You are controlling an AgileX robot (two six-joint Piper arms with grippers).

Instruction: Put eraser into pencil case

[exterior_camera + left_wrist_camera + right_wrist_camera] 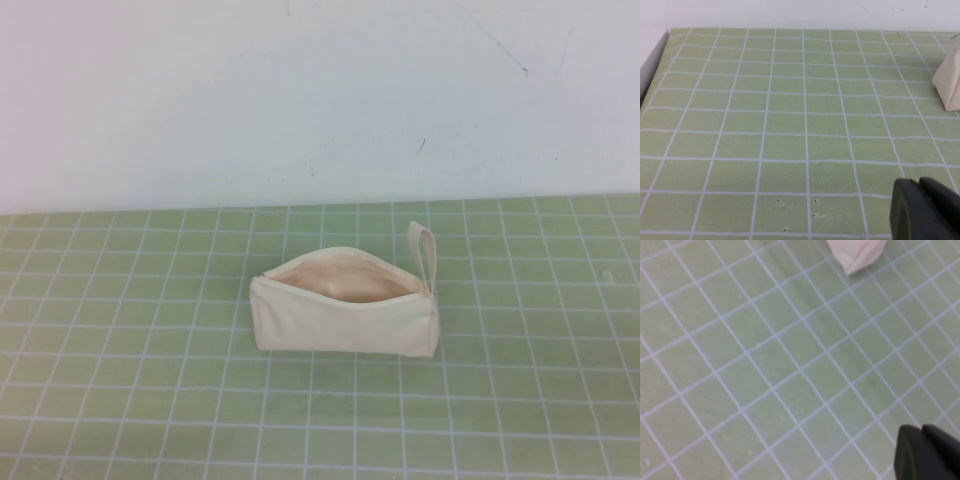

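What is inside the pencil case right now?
The pencil case lies unzipped; only pale peach lining shows through its opening. No eraser is visible there, though the front wall hides the bottom. The left tool and right tool hang over bare mat, apparently shut.

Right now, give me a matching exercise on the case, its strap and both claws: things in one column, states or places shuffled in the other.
Things
1. case
2. strap
3. left claw
4. right claw

States or places
A. shut, above the mat, its camera showing only mat and a case corner
B. unzipped, peach lining showing, mid-mat
C. shut, above the mat, its camera reaching the wall
D. a loop at the case's right end

Pairs: 1-B, 2-D, 3-C, 4-A
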